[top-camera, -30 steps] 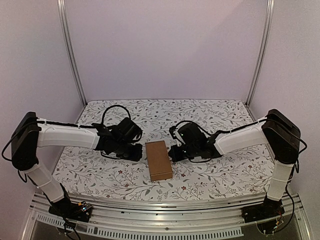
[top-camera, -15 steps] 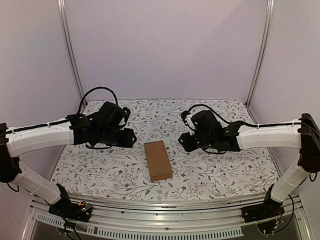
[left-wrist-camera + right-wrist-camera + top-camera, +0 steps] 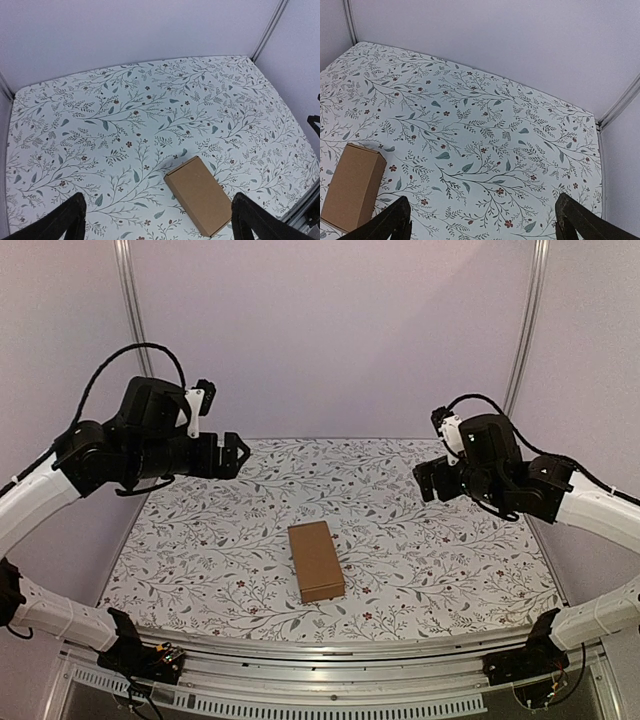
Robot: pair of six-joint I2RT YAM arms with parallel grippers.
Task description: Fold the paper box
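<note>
Floral table (image 3: 200,540), paper box (image 3: 316,560) closed, wrist-view fingertips (image 3: 67,220) cropped

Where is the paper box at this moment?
In the top view the paper box lies on the floral table, centred left to right, nearer the front edge, with nothing else touching it.

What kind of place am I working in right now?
Probably a lab test booth, not a home or shop: plain lilac walls framed by metal corner posts, a floral-covered table, and only a cardboard box on it.
</note>
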